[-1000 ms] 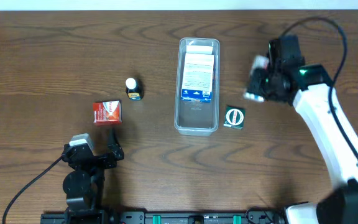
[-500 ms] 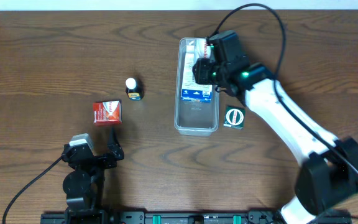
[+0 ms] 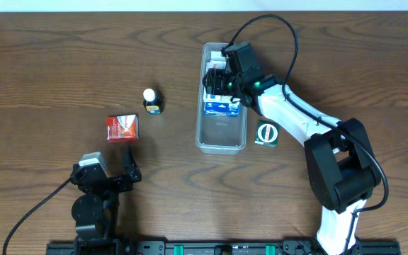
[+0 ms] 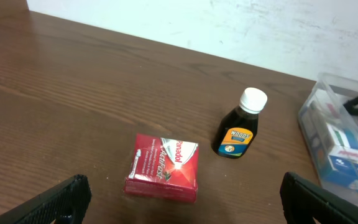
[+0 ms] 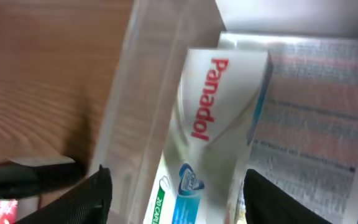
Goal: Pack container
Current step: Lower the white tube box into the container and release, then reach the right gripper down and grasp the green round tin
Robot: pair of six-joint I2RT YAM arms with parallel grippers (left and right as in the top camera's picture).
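My right gripper (image 3: 214, 78) hides the far end of the container (image 3: 222, 134) from overhead. At my wrist the Panadol box (image 5: 210, 137) is blurred and cut off below; whether I grip it, I cannot tell.

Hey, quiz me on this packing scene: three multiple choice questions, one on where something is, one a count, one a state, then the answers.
1. Where is the dark green box?
A. inside the container
B. on the table, next to the container
C. in the left gripper

2. How many items lie on the table outside the container?
A. two
B. three
C. five

3. The left gripper is:
A. open, nothing between its fingers
B. shut on a box
C. shut on a tube

Answers:
1 B, it sits just outside the container's long wall.
2 B, the red box, the bottle and the dark green box.
3 A, its fingers stand wide apart.
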